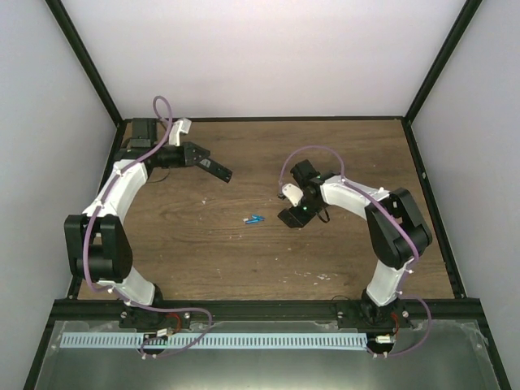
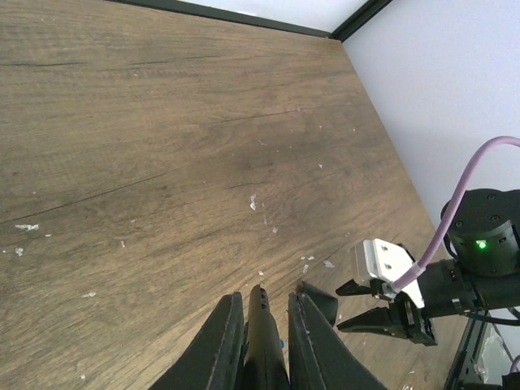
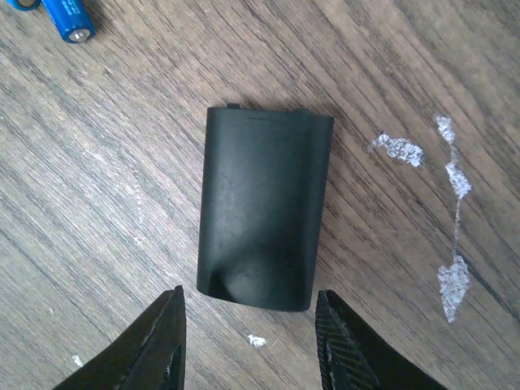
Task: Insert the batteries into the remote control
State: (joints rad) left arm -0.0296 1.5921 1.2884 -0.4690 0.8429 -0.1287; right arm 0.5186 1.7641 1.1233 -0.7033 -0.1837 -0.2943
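My left gripper point(image 1: 205, 163) is shut on the remote control point(image 1: 221, 171), a slim black bar held above the back left of the table. In the left wrist view the remote point(image 2: 265, 329) sticks out between the fingers point(image 2: 221, 341). The two blue batteries point(image 1: 255, 219) lie side by side mid-table, also at the top left of the right wrist view point(image 3: 69, 18). My right gripper point(image 1: 291, 216) is open just right of the batteries. In the right wrist view it point(image 3: 250, 323) hovers over the short black cover piece point(image 3: 264, 215), which lies flat on the wood.
The wooden table point(image 1: 211, 244) is ringed by a black frame and pale walls. White scuff marks point(image 3: 451, 227) dot the wood beside the cover. My right gripper also shows in the left wrist view point(image 2: 382, 313), low at the right.
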